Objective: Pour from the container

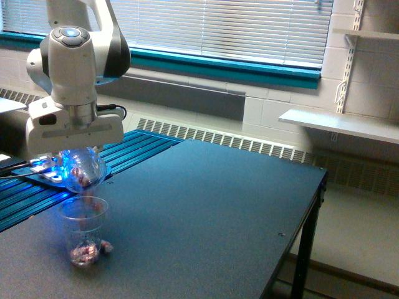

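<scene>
The container (83, 168), a small rounded clear vessel lit blue, hangs under the white arm's gripper (76, 156), which is shut on it. Pinkish-red candies show through its wall. It is tilted, and its mouth points down at a taller clear plastic cup (83, 230) standing on the dark table (206, 205) directly below. Candies lie at the bottom of that cup. One candy (106, 246) lies on the table just to the exterior view's right of the cup's base. The gripper's fingers are mostly hidden behind the container.
A blue ribbed surface (134, 146) with cables lies behind the arm at the exterior view's left. The table's edge (299, 243) drops off at the exterior view's right. A radiator, window blinds and a wall shelf (340, 124) stand behind.
</scene>
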### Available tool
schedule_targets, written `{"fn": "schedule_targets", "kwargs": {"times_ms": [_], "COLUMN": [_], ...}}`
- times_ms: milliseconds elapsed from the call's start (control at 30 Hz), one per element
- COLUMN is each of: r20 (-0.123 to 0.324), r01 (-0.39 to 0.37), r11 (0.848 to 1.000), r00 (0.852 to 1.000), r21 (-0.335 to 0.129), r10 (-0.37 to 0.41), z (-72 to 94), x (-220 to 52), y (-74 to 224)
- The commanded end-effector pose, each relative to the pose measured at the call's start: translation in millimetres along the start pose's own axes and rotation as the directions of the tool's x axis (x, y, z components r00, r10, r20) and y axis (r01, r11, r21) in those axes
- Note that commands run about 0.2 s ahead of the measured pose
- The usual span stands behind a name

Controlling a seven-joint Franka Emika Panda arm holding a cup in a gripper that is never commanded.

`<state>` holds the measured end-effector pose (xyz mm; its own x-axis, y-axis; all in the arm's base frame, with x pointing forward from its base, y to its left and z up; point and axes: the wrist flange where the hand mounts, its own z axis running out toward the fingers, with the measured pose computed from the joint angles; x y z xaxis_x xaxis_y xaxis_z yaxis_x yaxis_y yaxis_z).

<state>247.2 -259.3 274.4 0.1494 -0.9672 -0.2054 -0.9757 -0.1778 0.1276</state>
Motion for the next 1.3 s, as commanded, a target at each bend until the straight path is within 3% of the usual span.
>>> {"fn": "schedule_targets", "kwargs": {"times_ms": [33,433,800,1133,1300], "r20": [-0.005,-0.009,-0.081,-0.088,-0.114], "r01": [-0.003,0.008,-0.025,-0.049,-0.061], "r11": [1.000,1.000,0.999,0.998,0.997], "r00": [1.000,1.000,0.996,0.995,0.992], "r21": [-0.002,0.020,-0.024,-0.043,-0.040], "r10": [0.003,-0.007,0.023,0.045,0.056], "z": [-0.5,-7.5,4.4,14.6,13.6], "x": [-3,-12,2,12,18], "y": [-5,-14,-1,2,0]}}
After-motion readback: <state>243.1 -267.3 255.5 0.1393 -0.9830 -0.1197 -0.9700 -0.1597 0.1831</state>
